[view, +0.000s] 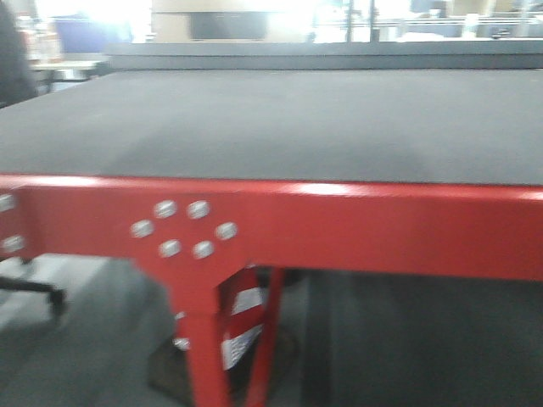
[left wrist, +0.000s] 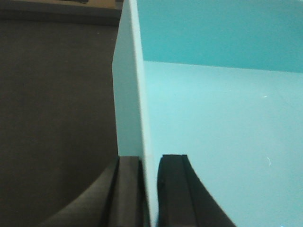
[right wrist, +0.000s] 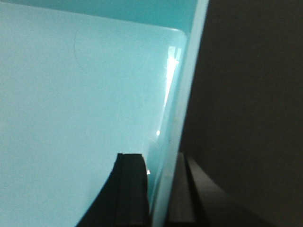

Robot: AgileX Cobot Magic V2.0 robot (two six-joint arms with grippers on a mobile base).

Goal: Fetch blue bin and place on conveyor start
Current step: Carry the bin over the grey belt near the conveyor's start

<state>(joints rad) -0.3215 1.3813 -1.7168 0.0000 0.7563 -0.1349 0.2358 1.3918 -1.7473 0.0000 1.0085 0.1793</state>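
Black left gripper [left wrist: 150,163] pinches one thin wall of a light cyan rectangular plastic tub [left wrist: 222,118]; right gripper [right wrist: 158,163] clamps another wall. All views show the dark grey textured belt [view: 280,127], only the front view the red metal frame [view: 382,225] and blurred bright room.

A black caster leg [view: 38,288] rests on the grey floor [view: 93,339]; a blurred blue shape [view: 85,34] sits far behind.

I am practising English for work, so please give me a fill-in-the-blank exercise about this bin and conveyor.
The left gripper and the right gripper each clamp a ____ of the blue bin. The conveyor start has a frame painted ____. A cluster of ____ silver bolts sits on that frame.
Missing words: wall; red; six.
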